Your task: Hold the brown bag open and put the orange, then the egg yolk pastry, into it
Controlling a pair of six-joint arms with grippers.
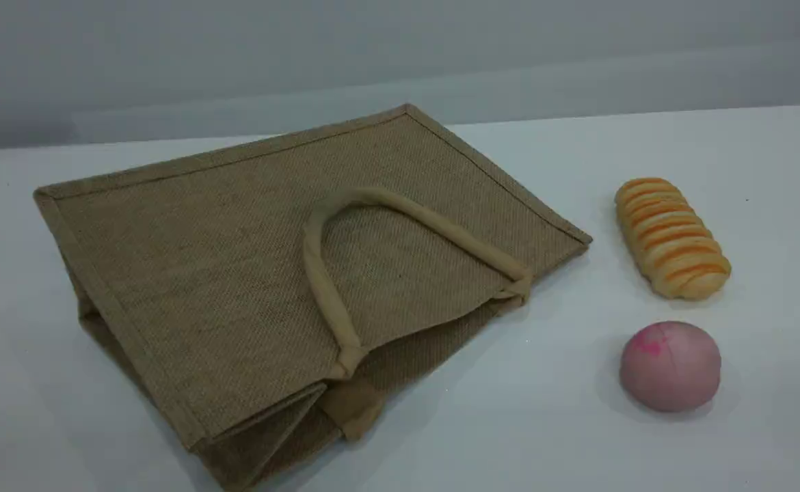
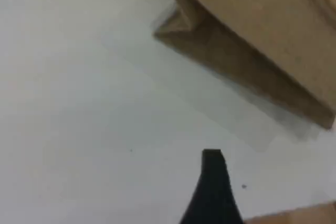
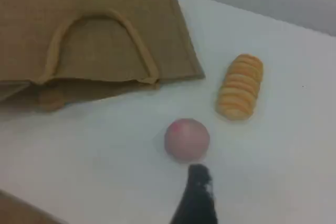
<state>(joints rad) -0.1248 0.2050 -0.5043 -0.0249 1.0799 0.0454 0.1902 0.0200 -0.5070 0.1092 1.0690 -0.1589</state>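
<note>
The brown bag (image 1: 236, 260) is lying flat on the left and middle part of the worktop (image 1: 509, 424), one corner reaching toward the far edge, a beige handle (image 1: 323, 277) resting on its upper face and its mouth facing the near right side. The left gripper (image 2: 212, 163) is hanging over bare worktop with its jaws spread and nothing between them, and the bag is lying apart from it, ahead and to the right. The right gripper (image 3: 198, 174) is likewise holding its jaws spread and unloaded, its tip high above the worktop and the pink bun (image 3: 187, 139), with the striped bread roll (image 3: 240, 86) lying farther toward the right edge and the bag off to the left, not touching.
</note>
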